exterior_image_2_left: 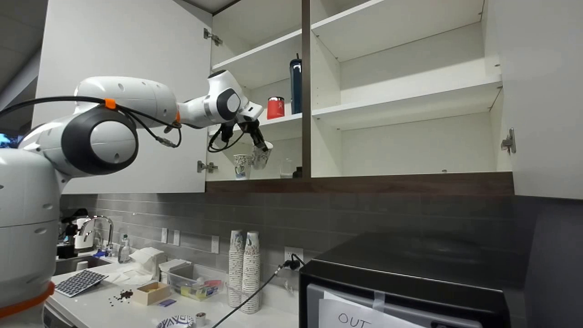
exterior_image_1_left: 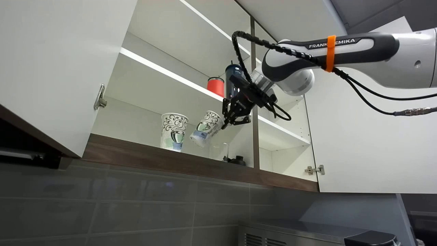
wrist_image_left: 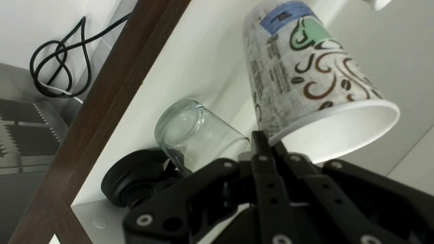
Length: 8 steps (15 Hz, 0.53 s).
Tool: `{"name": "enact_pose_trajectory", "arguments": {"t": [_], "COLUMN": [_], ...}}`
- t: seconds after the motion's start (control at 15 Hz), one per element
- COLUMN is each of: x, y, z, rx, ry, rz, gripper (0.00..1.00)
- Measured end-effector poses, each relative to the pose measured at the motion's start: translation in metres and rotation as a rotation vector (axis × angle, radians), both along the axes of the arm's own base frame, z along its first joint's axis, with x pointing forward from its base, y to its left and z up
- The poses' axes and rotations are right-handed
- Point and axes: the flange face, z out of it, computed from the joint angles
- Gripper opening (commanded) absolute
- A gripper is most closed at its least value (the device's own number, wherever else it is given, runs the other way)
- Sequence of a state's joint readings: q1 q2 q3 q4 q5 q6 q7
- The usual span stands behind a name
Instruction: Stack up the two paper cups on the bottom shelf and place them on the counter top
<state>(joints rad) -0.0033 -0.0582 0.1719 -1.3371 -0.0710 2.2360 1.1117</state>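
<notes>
Presently, claw (wrist_image_left: 270, 145): fingertips (wrist_image_left: 259, 142) clamped on the rim of the held paper cup (wrist_image_left: 298, 67); pinch plain only in the wrist view.
Held paper cup: out from and slightly below the claw's tips, tilted, mouth toward the claw, clear of the bottom shelf (exterior_image_1_left: 136, 154); small print too blurred to read.
Standing paper cup (exterior_image_1_left: 174, 131): upright on that shelf, lower than the claw, past the held paper cup and apart from it; foot hidden by the shelf's front edge in an exterior view.
White sliver (wrist_image_left: 378, 3): beyond the claw, cut off by the wrist view's top edge; cannot tell what it belongs to.
Drinking glass (wrist_image_left: 200, 135): below the claw; sharp in the wrist view, faint in both exterior views.
Black object (wrist_image_left: 135, 179): beside the glass, partly behind the claw's linkage; kind unclear.
Red tumbler (exterior_image_1_left: 215, 87), navy bottle (exterior_image_2_left: 296, 86): on the shelf above the claw, in both exterior views, outside the wrist view.
Counter top (exterior_image_2_left: 278, 314): far below the claw in an exterior view, bearing tall cup stacks (exterior_image_2_left: 251, 273).
Taped sheet (exterior_image_2_left: 360, 314): below the claw; "OUT" legible, remainder cut off.
</notes>
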Motion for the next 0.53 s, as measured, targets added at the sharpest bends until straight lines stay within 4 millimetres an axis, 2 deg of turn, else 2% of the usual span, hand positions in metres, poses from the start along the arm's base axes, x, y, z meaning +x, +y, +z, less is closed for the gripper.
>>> {"name": "enact_pose_trajectory", "arguments": {"t": [0.53], "x": [0.004], "y": [-0.026], "z": [0.003], "rx": [0.373], "ry": [0.053], "rz": [-0.043], "gripper": [0.01]}}
